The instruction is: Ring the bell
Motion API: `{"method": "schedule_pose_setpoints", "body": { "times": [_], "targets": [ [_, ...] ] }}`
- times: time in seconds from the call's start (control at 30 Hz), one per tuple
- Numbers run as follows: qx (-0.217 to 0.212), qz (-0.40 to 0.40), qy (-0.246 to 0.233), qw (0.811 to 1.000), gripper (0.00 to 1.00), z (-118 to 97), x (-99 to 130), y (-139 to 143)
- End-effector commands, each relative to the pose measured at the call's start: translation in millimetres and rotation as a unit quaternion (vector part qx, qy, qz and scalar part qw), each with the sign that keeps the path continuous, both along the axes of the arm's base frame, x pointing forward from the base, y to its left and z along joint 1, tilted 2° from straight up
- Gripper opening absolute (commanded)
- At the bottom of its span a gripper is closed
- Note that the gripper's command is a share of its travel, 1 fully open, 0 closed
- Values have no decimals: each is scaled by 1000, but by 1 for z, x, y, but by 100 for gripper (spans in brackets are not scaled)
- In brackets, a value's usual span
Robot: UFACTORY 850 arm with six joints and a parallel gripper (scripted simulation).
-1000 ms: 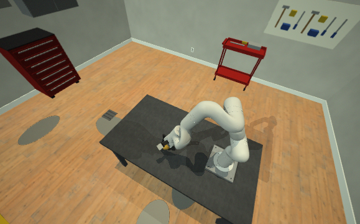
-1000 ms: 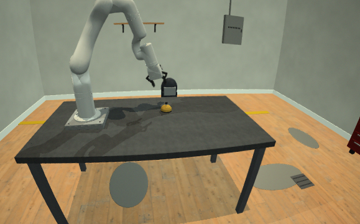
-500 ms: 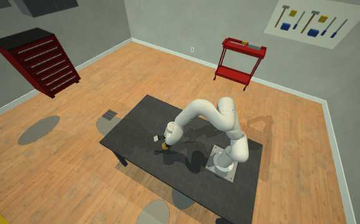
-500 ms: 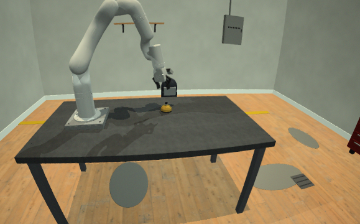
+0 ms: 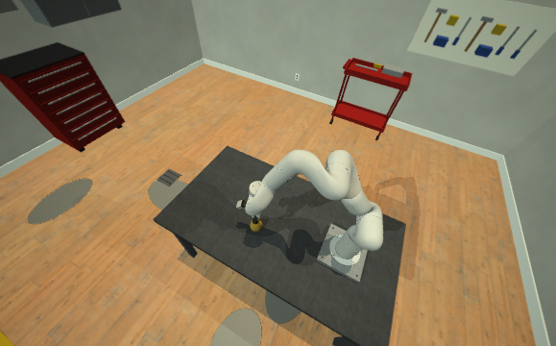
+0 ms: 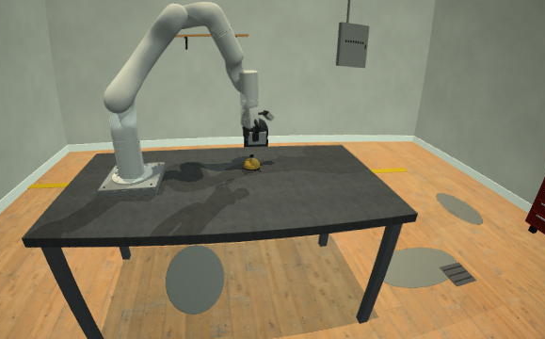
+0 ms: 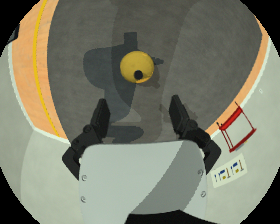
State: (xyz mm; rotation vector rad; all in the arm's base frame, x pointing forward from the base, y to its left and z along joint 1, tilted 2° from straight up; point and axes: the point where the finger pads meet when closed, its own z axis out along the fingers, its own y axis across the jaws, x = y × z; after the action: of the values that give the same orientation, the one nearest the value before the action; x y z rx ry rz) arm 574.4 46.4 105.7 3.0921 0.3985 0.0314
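The yellow bell (image 5: 255, 226) (image 6: 251, 164) (image 7: 135, 66) stands upright on the dark table (image 5: 306, 288) (image 6: 300, 198) (image 7: 191, 36), near its far-side middle in the exterior view. Its small dark button (image 7: 139, 75) points up. My gripper (image 5: 254, 214) (image 6: 254, 124) (image 7: 139, 104) is open and empty. It points down and hangs well above the bell, clear of it. In the wrist view the bell lies just ahead of the two spread black fingers.
The arm's base plate (image 5: 342, 259) (image 6: 131, 183) is bolted to the table some way from the bell. A small black box (image 6: 257, 137) stands on the floor behind the table. A red cart (image 5: 371, 96) and a red tool chest (image 5: 57, 93) stand by the walls.
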Motion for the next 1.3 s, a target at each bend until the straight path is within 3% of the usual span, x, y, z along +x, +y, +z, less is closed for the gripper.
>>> {"method": "schedule_pose_setpoints", "body": {
  "times": [0.0, 0.17, 0.2, 1.27],
  "targets": [
    [12, -58, 24, 998, 100, -3, 4, -5],
    [12, -59, 25, 998, 100, -4, 4, -5],
    [12, -59, 25, 998, 0, -4, 4, -5],
    [12, -59, 25, 998, 0, -4, 4, -5]
  ]
}}
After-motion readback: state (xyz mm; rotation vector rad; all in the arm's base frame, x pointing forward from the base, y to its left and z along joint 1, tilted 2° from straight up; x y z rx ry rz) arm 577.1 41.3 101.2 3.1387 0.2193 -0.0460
